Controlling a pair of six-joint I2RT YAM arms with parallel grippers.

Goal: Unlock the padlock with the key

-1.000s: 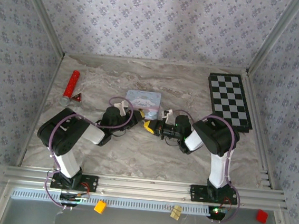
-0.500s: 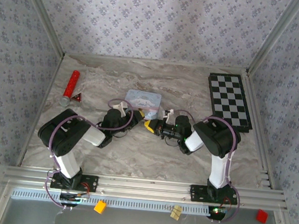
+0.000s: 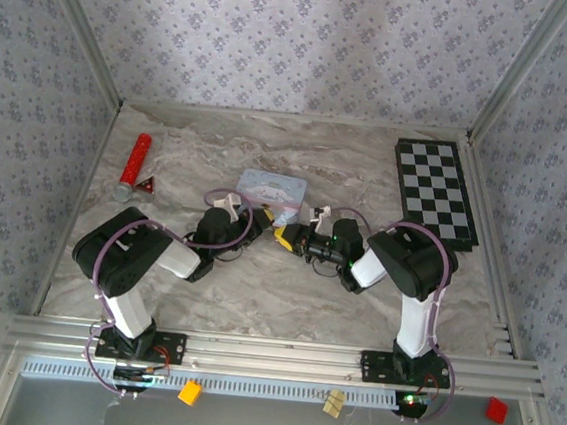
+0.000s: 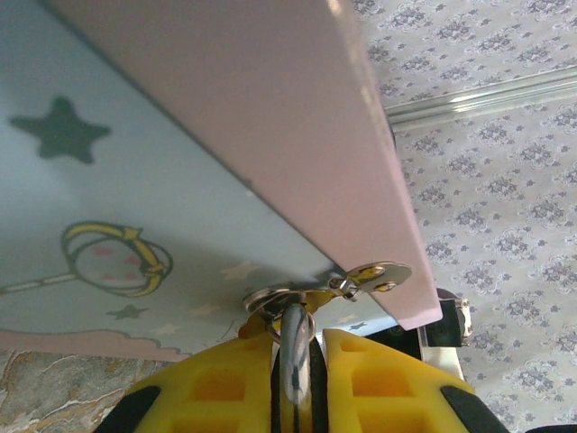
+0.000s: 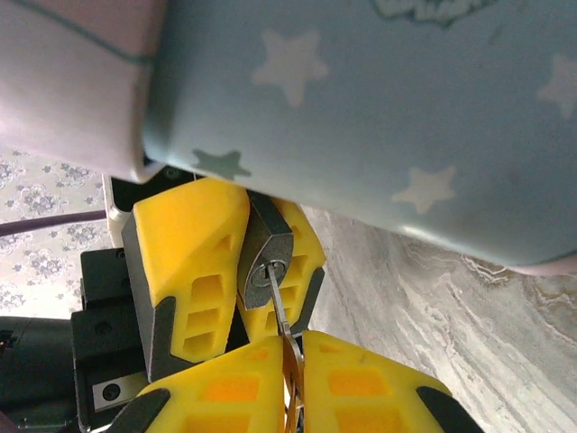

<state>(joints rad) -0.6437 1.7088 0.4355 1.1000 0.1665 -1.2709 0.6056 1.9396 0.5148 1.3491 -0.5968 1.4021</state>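
Just at 6 o'clock of the tin (image 5: pixel 388 108), near the middle of the table (image 3: pixel 285 303), the two grippers meet tip to tip. The left gripper (image 4: pixel 297 361) has its yellow fingers shut on the padlock (image 5: pixel 268 257), keyhole face turned toward the right wrist camera. The right gripper (image 5: pixel 293 370) stands almost closed, pinching the key (image 5: pixel 281 320), whose tip sits at the keyhole. The tin looms close over both sets of fingers and crowds them at 12 o'clock; whether it touches them I cannot tell. Well apart at 10 o'clock lie a red cylinder (image 3: pixel 134 165) and, just beside it, a small red triangle (image 3: pixel 147 186). A chessboard (image 3: pixel 436 190) lies at 2 o'clock, near the table's right edge.
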